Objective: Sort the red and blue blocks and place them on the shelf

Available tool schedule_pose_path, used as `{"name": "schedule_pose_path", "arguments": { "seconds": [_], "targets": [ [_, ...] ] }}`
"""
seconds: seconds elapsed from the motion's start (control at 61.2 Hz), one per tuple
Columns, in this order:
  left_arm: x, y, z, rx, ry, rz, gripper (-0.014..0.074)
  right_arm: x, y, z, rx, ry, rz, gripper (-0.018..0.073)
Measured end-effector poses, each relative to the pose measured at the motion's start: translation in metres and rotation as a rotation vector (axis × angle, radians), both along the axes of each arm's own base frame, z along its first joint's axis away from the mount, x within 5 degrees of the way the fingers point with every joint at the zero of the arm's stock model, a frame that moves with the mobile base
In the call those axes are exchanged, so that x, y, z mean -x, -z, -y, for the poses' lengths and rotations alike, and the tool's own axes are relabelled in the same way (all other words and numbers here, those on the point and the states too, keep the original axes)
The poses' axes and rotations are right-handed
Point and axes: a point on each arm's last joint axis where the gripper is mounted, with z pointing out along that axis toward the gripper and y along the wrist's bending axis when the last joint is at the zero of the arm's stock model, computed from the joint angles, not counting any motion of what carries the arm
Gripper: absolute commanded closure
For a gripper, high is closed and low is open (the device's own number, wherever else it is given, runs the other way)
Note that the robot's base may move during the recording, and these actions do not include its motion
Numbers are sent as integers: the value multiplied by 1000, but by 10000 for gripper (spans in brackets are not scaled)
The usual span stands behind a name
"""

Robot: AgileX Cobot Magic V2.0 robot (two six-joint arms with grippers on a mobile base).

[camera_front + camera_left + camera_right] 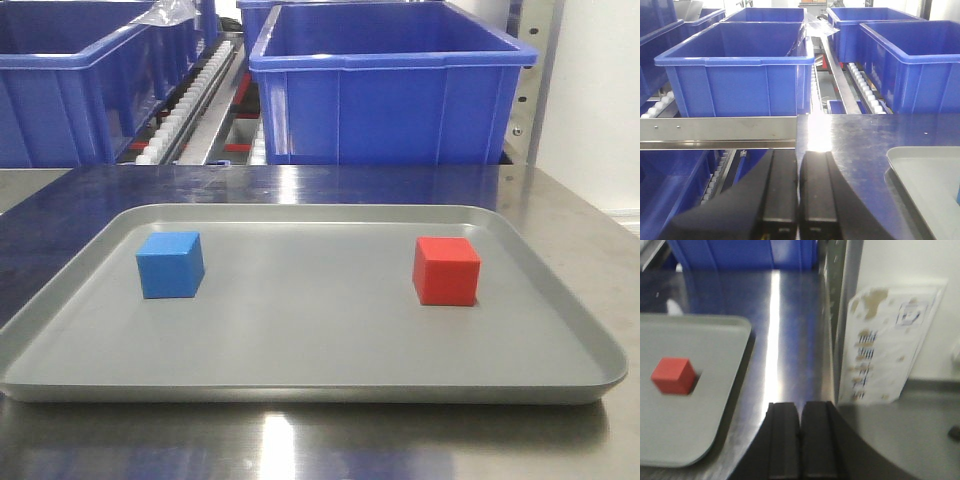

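**Two cubes on tray, both grippers empty**

We see a blue cube [170,264] at the left of the grey tray [300,360] and a red cube [446,270] at its right, well apart. Our left gripper [799,167] and right gripper [801,417] are each closed on nothing. We judge the cubes light, rigid and matte: pinch opposite flat faces. Behind, the shelf [715,131] holds blue bins [385,85].

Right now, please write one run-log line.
red block: on tray | blue block: on tray | left gripper: shut, empty | right gripper: shut, empty
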Motion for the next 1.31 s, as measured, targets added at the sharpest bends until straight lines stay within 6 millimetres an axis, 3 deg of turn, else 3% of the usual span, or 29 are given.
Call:
{"name": "schedule_pose_path", "arguments": {
  "seconds": [0.229,0.523,0.637,0.784,0.899,1.095,1.307],
  "targets": [
    [0,0,0,0,0,0,474,-36,-7,-7,-123,-27,-188,491],
    [0,0,0,0,0,0,474,-85,-15,-23,-120,-104,-348,475],
    [0,0,0,0,0,0,474,-103,-12,-38,-137,-123,-428,372],
    [0,0,0,0,0,0,474,-130,-2,-56,-147,-75,-592,101],
    [0,0,0,0,0,0,474,-149,5,-73,-109,-35,-713,-50],
    [0,0,0,0,0,0,474,-178,5,-113,-14,-47,-850,-64],
    [0,0,0,0,0,0,474,-211,5,-156,35,-96,-888,-64]
  ]
}}
